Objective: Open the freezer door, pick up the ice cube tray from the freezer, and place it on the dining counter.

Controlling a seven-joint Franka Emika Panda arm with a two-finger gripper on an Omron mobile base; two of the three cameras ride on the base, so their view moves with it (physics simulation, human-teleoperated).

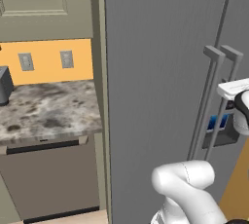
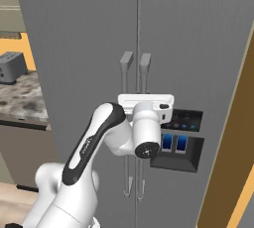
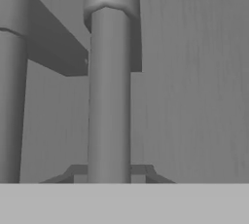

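Setting: a white robot arm (image 2: 94, 138) stands before the closed grey freezer (image 2: 74, 48) in a rendered kitchen.
Freezer door: the freezer door (image 1: 155, 72) is shut, flush with its neighbour along the centre seam; two thin vertical bar handles run side by side on square brackets.
Handle: in the hand view the nearer bar handle (image 3: 109, 96) rises straight up the middle of the frame, its bracket at the top, with the second bar at the left edge.
Gripper: the gripper (image 3: 109, 172) is clenched on the bar handle, a dark fingertip (image 3: 65, 174) showing on each side of the bar at its base.
Arm: from the right base view the wrist reaches level to the pair of handles, just left of the dispenser panel (image 2: 181, 140) with its blue lights.
Surroundings: to the left, a mottled marble countertop (image 1: 46, 108) over beige cabinets, an orange wall (image 1: 48, 62) with two outlets, and a grey toaster (image 2: 11, 67) on the counter.
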